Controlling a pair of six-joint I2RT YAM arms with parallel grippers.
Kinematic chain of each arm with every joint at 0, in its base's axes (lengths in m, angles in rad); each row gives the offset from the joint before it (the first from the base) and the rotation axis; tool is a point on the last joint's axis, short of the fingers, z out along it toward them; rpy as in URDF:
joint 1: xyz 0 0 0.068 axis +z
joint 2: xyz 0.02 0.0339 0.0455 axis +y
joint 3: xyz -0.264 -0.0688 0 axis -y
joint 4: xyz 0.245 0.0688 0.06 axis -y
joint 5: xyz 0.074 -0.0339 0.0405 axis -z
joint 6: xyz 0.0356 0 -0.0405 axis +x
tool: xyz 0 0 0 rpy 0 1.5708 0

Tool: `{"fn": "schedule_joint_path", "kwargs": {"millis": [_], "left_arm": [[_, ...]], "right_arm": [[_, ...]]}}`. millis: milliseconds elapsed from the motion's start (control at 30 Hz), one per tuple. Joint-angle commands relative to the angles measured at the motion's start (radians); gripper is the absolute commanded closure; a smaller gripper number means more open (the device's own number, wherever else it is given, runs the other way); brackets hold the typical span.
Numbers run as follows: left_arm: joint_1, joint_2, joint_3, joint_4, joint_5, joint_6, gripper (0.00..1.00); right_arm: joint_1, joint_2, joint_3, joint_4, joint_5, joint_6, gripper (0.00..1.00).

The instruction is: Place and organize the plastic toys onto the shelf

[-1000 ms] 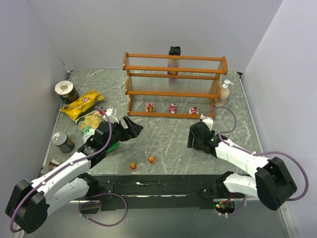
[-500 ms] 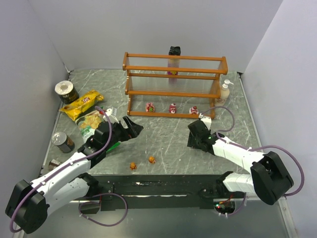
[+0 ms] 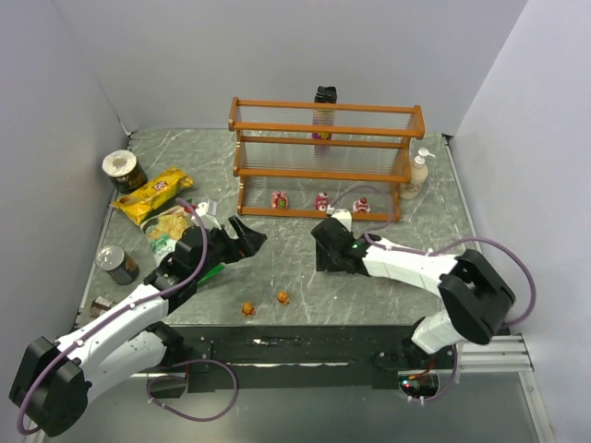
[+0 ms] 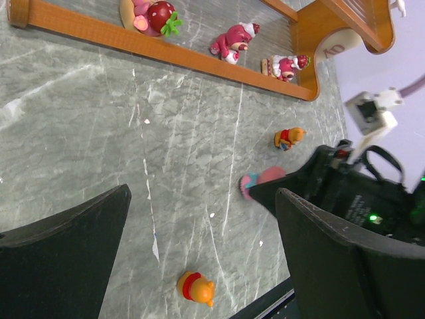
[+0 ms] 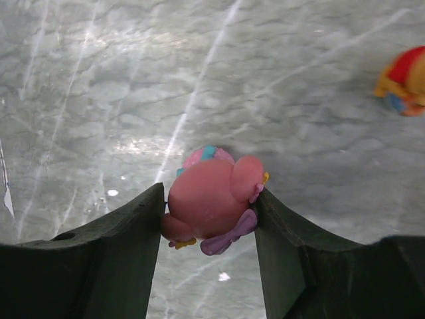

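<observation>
My right gripper [image 3: 323, 251] is shut on a pink toy [image 5: 219, 189], held low over the table; the toy also shows in the left wrist view [image 4: 262, 178]. My left gripper [image 3: 251, 235] is open and empty, to the left of it. Two orange toys [image 3: 247, 308] [image 3: 283, 297] lie near the front edge. The left wrist view shows one orange toy [image 4: 196, 288] below my fingers and another [image 4: 289, 137] farther off. Three pink toys [image 3: 280, 198] [image 3: 322, 201] [image 3: 362, 205] sit on the bottom tier of the shelf [image 3: 323, 105].
Chip bags [image 3: 152, 194] and cans [image 3: 123, 169] [image 3: 116, 264] lie at the left. A pump bottle [image 3: 418, 173] stands right of the shelf. A dark object [image 3: 325, 94] stands behind the shelf's top.
My right gripper has moved left across the table, now holding the pink toy. The left arm has not moved.
</observation>
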Motion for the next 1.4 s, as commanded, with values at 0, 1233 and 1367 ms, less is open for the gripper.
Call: {"fn": "schedule_joint_path", "kwargs": {"millis": [0,1233,1367], "left_arm": [[0.004,-0.02,-0.002,0.028,0.015,0.008,0.04],[0.004,-0.03,-0.007,0.012,-0.016,0.005,0.04],[0.004,-0.024,-0.002,0.012,-0.013,0.008,0.04]], "right_arm": [[0.03,0.075,0.084,-0.017,0.015,-0.006,0.65],[0.07,-0.299,-0.213,0.186,-0.023,0.026,0.88],[0.078,-0.183,-0.133,0.149,-0.036,0.034,0.99]]}}
